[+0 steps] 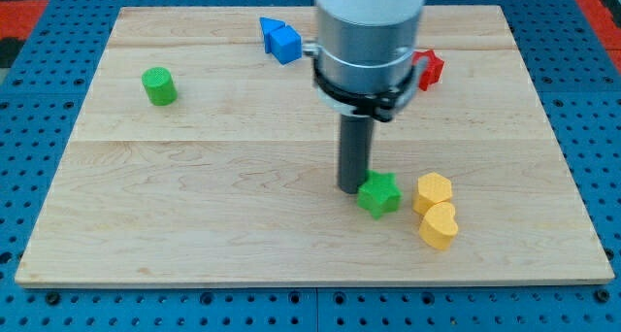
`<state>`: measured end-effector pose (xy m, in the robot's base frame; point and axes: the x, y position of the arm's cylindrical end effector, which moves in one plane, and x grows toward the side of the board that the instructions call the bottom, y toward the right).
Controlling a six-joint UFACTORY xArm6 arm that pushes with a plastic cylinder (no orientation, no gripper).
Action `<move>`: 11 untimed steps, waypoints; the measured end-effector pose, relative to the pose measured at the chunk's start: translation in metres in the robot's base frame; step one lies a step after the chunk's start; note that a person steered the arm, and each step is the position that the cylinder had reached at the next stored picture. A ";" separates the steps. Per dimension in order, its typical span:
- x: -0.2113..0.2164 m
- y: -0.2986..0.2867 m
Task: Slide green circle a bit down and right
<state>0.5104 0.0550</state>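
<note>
No writing visible; my tip (350, 187) has no jaws, touches green star (378, 194), green circle (159, 85) well apart.

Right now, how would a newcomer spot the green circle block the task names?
Start at the pale wooden board and go to its upper part on the view's left. The green cylinder block stands there alone. The only other green piece, a green star block, sits far off beside my tip, near two yellow blocks.

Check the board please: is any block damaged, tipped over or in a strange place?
Nothing looks damaged or tipped. One oddity: my tip rests beside the green star, while the green circle sits far off at the view's upper left.
</note>
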 end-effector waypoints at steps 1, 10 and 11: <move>0.004 0.005; -0.149 -0.094; -0.168 -0.151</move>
<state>0.3423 -0.0959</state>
